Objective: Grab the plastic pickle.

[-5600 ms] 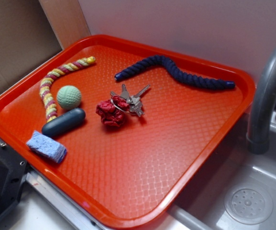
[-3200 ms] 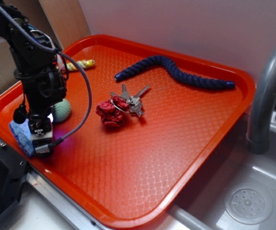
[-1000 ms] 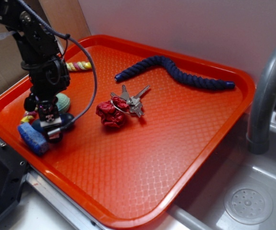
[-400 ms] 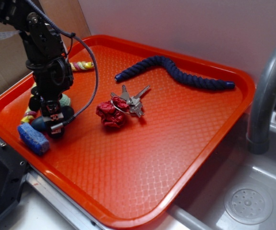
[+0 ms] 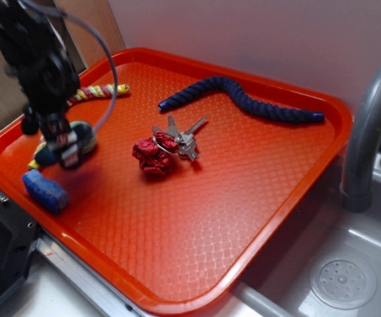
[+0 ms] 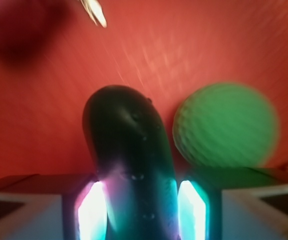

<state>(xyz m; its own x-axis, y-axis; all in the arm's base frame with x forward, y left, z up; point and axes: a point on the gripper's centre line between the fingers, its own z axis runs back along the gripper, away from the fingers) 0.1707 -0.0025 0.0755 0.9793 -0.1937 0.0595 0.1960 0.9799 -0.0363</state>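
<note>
The plastic pickle (image 6: pixel 126 150), dark blue-green and glossy, stands between my gripper's (image 6: pixel 141 212) two lit pads (image 6: pixel 91 212), which press on both its sides. In the exterior view my gripper (image 5: pixel 67 148) hangs blurred over the left part of the orange tray (image 5: pixel 144 300). The pickle (image 5: pixel 45 157) lies crosswise in it, one dark end sticking out to the left. The pale green dimpled ball (image 6: pixel 223 132) sits just to the right of the pickle in the wrist view. In the exterior view the gripper mostly hides it.
A blue sponge block (image 5: pixel 45 191) lies by the tray's front-left rim. A striped rope (image 5: pixel 98 91) curves at the back left and a navy rope (image 5: pixel 243 99) at the back. Keys (image 5: pixel 183 139) and a red cloth bundle (image 5: pixel 154 157) sit mid-tray. A faucet (image 5: pixel 368 132) and sink (image 5: pixel 335 277) are at right.
My gripper came down over the pickle and shut on it. It has now moved up and a little left with the pickle, blurred by motion. The sponge was pushed slightly.
</note>
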